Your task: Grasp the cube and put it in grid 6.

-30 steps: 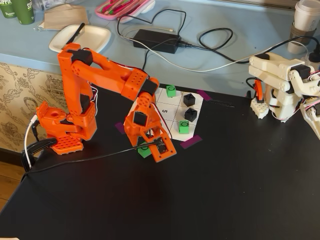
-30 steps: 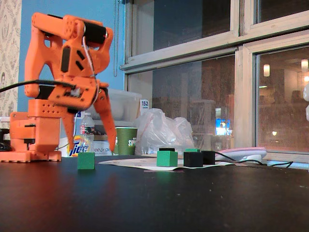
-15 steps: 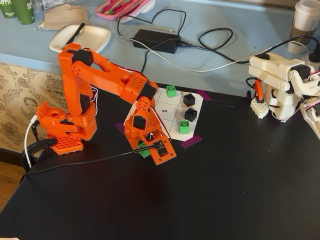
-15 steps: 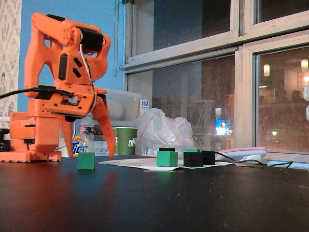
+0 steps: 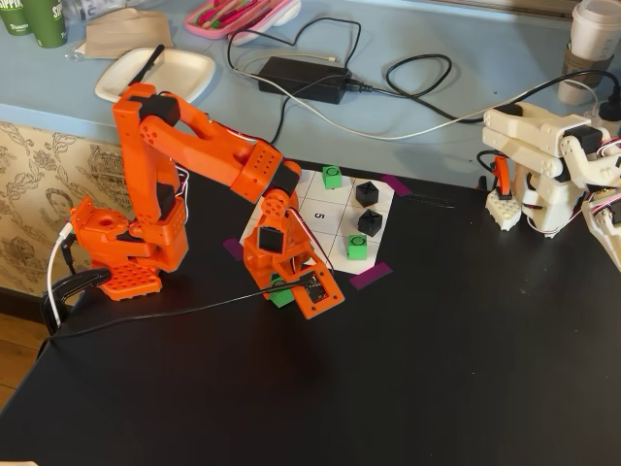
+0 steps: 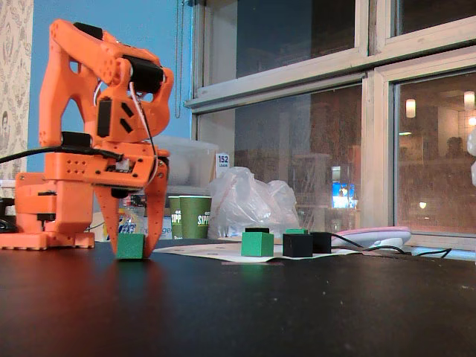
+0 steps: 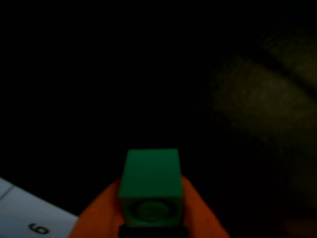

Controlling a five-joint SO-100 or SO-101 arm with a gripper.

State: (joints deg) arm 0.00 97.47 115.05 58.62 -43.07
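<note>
pincer (image 6: 132, 251) is down at the counter (image 6: 297, 312), one finger on each side of the cube (image 6: 131, 246). side fixed view shows the tips at counter level flanking it, and the wrist view has the cube (image 7: 151, 184) sitting between the two orange fingers (image 7: 99, 213). can't tell if the jaws are pressing on it or just bracketing it. cube rests on the bare black counter, just off the near corner of the paper grid sheet (image 5: 325, 209), not lifted.

grid 6 (image 7: 37, 228): the digit shows at the bottom-left of the wrist view, on the sheet corner just beside the cube. so my guess is a short carry.

other pieces on the sheet: green cube at the far edge (image 5: 332, 176), another green one near the right edge (image 5: 356, 247), two black cubes (image 5: 367, 193) between them.

risks as i see them:
- tips are at the counter; closing while scraping could skew the cube or pop it out sideways
- grip looks low on the cube, so it may tilt on lift
- sheet is held by purple tape (image 5: 370, 276); dragging instead of lifting could catch the paper edge
- wrist view is dark, so checking alignment over the cell is hard
</note>
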